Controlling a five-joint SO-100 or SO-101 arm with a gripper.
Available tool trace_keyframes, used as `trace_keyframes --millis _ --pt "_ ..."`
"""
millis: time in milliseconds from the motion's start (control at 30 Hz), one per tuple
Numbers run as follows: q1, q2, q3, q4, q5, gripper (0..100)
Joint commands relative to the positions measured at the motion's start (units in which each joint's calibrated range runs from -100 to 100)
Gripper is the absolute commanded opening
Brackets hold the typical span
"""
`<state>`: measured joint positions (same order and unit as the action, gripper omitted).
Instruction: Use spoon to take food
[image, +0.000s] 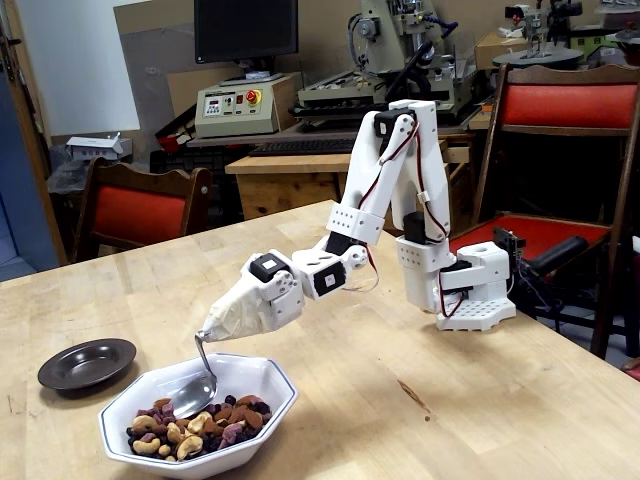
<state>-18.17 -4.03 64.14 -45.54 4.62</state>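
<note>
While the white arm (400, 190) reaches down and to the left in the fixed view, its gripper (215, 325) is wrapped in pale tape or cloth, so the fingers are hidden; cannot tell whether they are apart or together. The spoon (197, 385) sticks out from the low tip of that wrapping: thin bent handle going down, shiny oval bowl at the bottom. The spoon bowl sits inside the white octagonal bowl (270, 385), low against the back-left inner wall, just at the edge of the food (195, 425); whether it touches the pieces is unclear. Nothing visible on the spoon bowl.

The food is a heap of pale cashews, brown nuts and dark purple-red dried fruit, filling the bottom of the white bowl toward its front. The bowl has a dark rim line and stands at the near edge of the wooden table (400, 400). A small dark saucer (87, 363) sits to its left, near but apart. The arm base (475, 290) stands on the table's right side. Red-cushioned chairs (565, 110) and workshop machines are behind.
</note>
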Motion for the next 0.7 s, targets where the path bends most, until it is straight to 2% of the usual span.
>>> trace_keyframes --millis 0,167,433,667 --pt "0.4 -1.4 -2.6 -0.3 0.2 4" --pt "0.5 -1.4 -2.5 -0.3 0.6 4" --pt "0.8 -1.0 -2.5 -0.2 6.4 4" --pt "0.9 -0.9 -2.4 0.0 7.1 4"
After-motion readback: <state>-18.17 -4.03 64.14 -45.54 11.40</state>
